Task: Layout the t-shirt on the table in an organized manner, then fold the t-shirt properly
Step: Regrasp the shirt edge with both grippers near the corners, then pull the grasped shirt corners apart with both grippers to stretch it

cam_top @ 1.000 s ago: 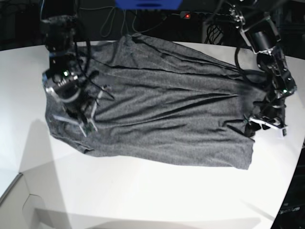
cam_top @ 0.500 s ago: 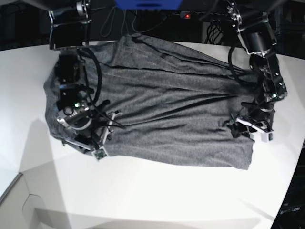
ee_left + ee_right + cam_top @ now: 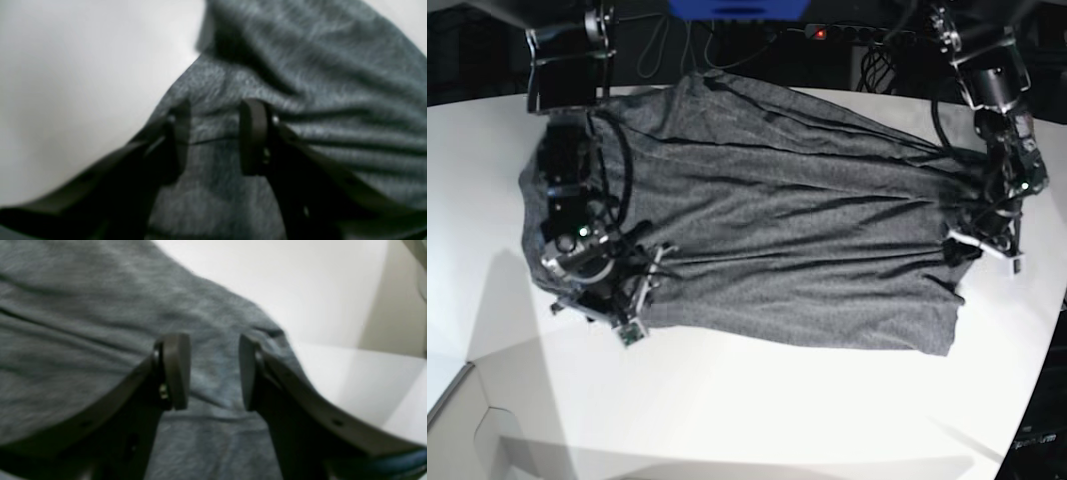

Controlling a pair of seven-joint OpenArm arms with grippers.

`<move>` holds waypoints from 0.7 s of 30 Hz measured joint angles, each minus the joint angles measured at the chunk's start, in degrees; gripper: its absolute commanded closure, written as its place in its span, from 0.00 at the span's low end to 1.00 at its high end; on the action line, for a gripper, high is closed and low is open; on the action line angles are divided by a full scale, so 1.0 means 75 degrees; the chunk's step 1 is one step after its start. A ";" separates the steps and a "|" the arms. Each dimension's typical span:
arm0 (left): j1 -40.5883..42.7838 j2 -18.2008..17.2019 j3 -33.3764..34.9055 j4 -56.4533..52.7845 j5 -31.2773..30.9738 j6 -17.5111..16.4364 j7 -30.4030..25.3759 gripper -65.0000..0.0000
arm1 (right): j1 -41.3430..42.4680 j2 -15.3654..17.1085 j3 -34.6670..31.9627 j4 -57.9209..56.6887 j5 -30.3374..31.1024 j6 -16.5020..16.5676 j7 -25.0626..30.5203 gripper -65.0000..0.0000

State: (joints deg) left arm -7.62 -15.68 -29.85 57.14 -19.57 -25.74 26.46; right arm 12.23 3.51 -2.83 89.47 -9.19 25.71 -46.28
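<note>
White table (image 3: 757, 400), grey t-shirt (image 3: 777, 230) spread out; wrist views alone show left gripper (image 3: 213, 140) and right gripper (image 3: 213, 370) parted, grasping nothing

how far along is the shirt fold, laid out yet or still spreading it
Done: the t-shirt lies spread across the table, though long wrinkles remain. In hand: the left claw and right claw sit open over cloth at opposite ends, nothing pinched. Left: smoothing it, then every fold; none shows yet.
</note>
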 measured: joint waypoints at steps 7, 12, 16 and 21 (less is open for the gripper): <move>0.0230 0.0079 -0.0959 0.0408 0.0175 0.0058 0.0391 0.63 | 0.0175 0.0015 -0.0009 -0.0565 0.0020 0.0000 -0.0038 0.62; 0.0189 0.0102 -0.1183 0.0431 0.0201 0.0087 0.0501 0.63 | -0.0460 0.0108 0.0023 0.0979 0.0029 -0.0003 -0.0017 0.62; 0.0032 0.0082 -0.1311 0.0408 0.0297 0.0157 0.0627 0.63 | -0.1425 0.0201 0.0271 0.2328 0.0052 -0.0003 -0.0041 0.60; -0.0035 0.0131 -0.1306 0.0889 0.0367 0.0216 0.0679 0.63 | -0.2926 0.0198 0.0632 0.3343 -0.0006 -0.0003 0.0006 0.43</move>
State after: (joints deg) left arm -7.88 -14.70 -39.64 63.81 -16.82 -24.12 31.55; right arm -9.72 4.99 1.91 114.54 -9.23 25.69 -46.24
